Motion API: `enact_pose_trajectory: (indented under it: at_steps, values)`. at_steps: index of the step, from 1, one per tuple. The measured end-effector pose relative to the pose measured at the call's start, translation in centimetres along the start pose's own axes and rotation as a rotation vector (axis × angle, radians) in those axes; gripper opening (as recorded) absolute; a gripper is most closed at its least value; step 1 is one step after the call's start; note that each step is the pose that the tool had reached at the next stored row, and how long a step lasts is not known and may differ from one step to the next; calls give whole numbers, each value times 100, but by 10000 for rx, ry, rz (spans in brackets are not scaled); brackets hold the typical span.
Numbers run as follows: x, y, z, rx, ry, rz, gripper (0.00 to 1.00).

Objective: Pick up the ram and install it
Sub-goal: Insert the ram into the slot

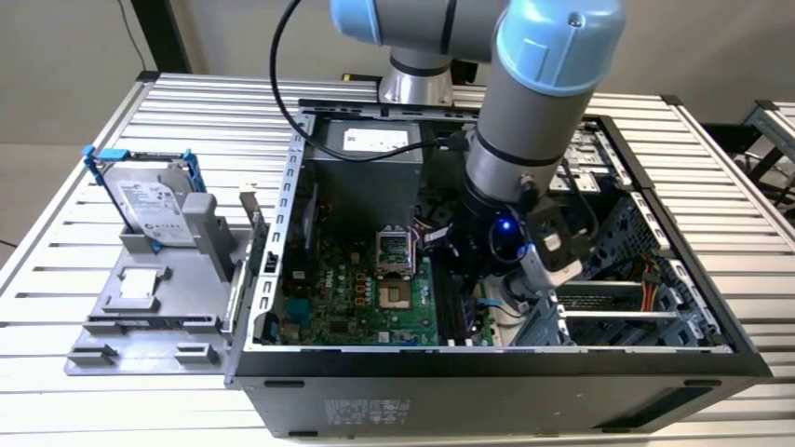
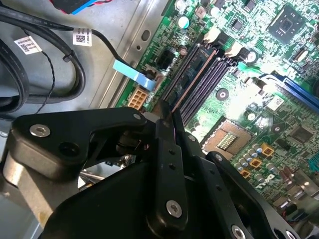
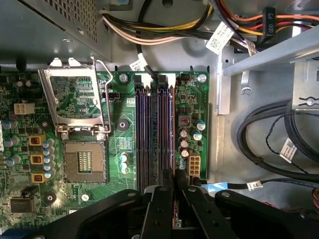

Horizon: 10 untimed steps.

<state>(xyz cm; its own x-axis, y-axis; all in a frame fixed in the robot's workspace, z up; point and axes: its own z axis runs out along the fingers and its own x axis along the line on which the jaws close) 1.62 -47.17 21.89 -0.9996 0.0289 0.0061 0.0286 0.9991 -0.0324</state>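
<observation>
gripper (image 2: 168, 119) fingers are pressed close together on the ram (image 2: 192, 82), a thin board seen edge-on in the second wrist view, running from the fingertips along one of the long black memory slots (image 3: 155, 134). whether it is fully seated i cannot tell. around the slots lies the green motherboard (image 3: 75, 99) with its open processor socket (image 3: 84, 160). in the exterior view the arm reaches down into the open computer case (image 1: 279, 196); a hard drive (image 1: 149, 205) stands on a grey fixture at the exterior view's left.

In the exterior view the arm (image 1: 528, 121) hid the claw; the case (image 1: 497, 391) was all within the frame.
</observation>
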Motion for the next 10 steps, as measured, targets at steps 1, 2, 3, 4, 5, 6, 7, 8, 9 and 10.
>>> enact_pose_trajectory:
  at_steps: [1,2,3,4,5,6,7,8,9,10]
  values:
    - [0,1,7,-2,0,25,0]
    - [0,1,13,-2,1,52,0]
    - [0,1,24,-1,1,74,0]
    - [0,2,43,-3,2,84,0]
    - [0,2,60,-2,4,90,0]
    - [0,2,71,-1,3,91,0]
    - [0,2,70,-1,4,92,0]
    - [0,2,71,-2,3,92,0]
    - [0,2,71,-2,3,92,0]
    - [0,2,72,-2,3,92,0]
